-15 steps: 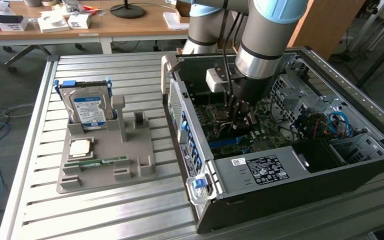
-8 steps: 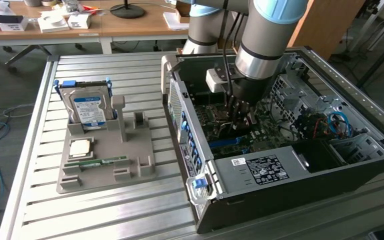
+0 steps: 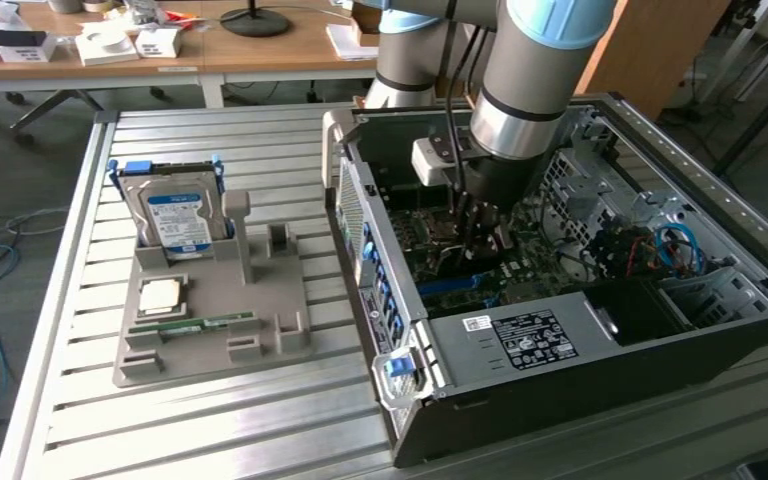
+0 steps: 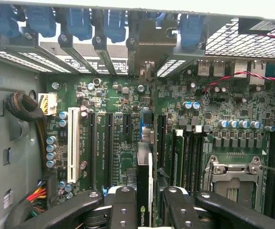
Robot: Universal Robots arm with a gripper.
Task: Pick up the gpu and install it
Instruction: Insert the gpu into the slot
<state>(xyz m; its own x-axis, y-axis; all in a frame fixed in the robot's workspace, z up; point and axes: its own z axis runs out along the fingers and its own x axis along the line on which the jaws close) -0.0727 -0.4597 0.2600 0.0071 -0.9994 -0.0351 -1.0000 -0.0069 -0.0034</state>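
Note:
The gpu (image 4: 144, 164) shows edge-on in the wrist view as a thin dark card with a green logo near the fingers. It stands upright over the motherboard (image 4: 223, 109), in line with a blue slot (image 4: 146, 126), and its metal bracket end (image 4: 149, 45) reaches the rear slot openings. Whether it is seated in the slot I cannot tell. My gripper (image 4: 147, 198) is shut on the card, one black finger (image 4: 120, 205) on each side. In the exterior view my gripper (image 3: 475, 238) reaches straight down into the open PC case (image 3: 558, 345).
A white slot (image 4: 73, 143), black slots and a CPU socket (image 4: 232, 179) flank the card. Red and blue cables (image 3: 671, 248) lie inside the case. On the exterior view's left a grey holder (image 3: 277, 300) carries a hard drive (image 3: 177, 215), a chip (image 3: 160, 293) and a RAM stick (image 3: 191, 323).

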